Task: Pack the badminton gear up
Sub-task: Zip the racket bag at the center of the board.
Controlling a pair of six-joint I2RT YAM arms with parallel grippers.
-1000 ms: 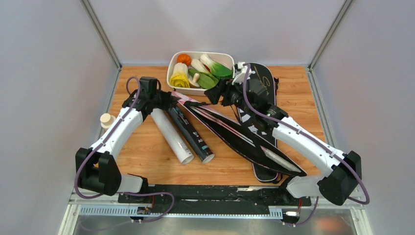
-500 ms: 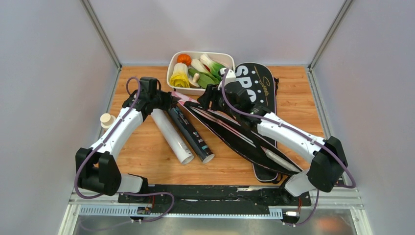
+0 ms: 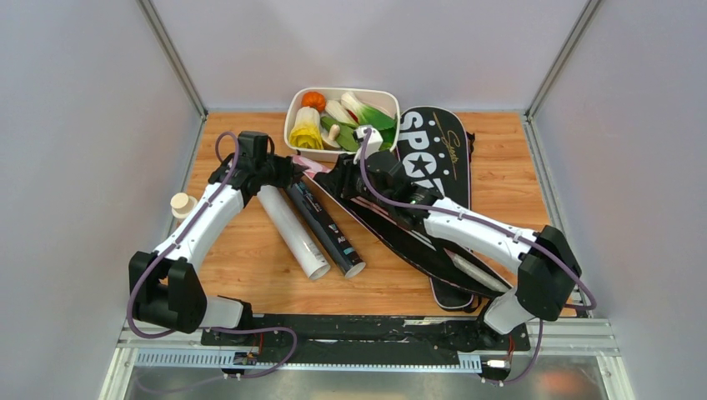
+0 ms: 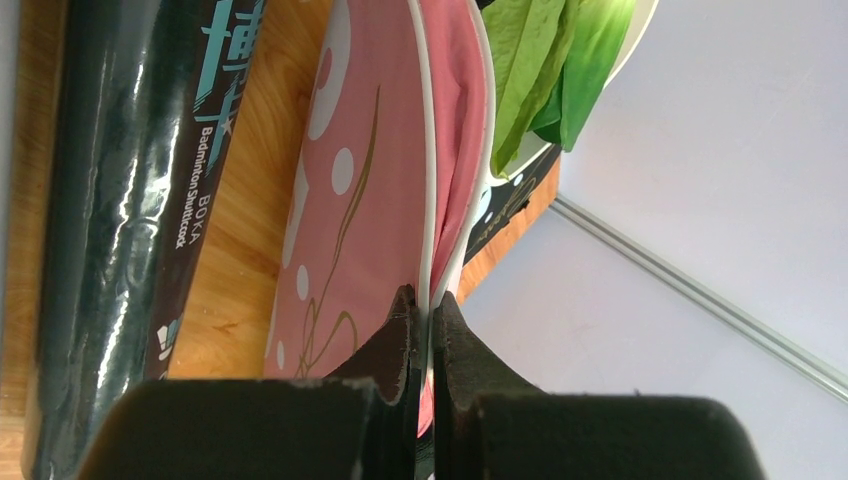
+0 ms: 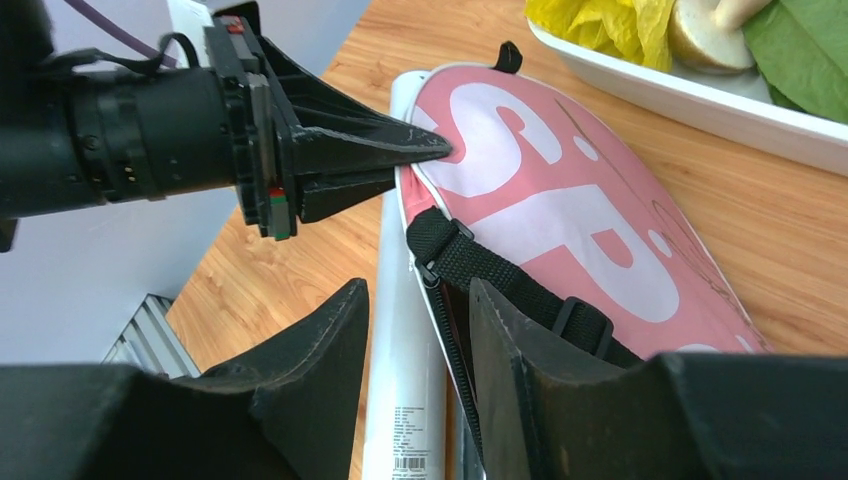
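- Pink racquet cover (image 4: pixel 350 200) is being pinched at its white-piped rim by the left tool (image 4: pixel 428 310), whose fingers are pressing together on that edge.
- Right tool (image 5: pixel 415 300) is hovering with its fingers partly spread. They are straddling the cover's zip edge just below the black strap (image 5: pixel 440 245) and clamping nothing.
- That cover is slanting up beside the white tray (image 3: pixel 293 112), with its top end held in the air above the tubes.
- It is looking like light, soft fabric that will probably sag and fold as it is lifted. The piped rim and the strap are offering the firmest holds, while the flat printed panel is offering none.
- Farther out, the black tube (image 3: pixel 329 225) is lying against the white one. Both are looking smooth and likely to roll.
- Black "SPORT" cover (image 3: pixel 429 146) is lying flat beside the tray.
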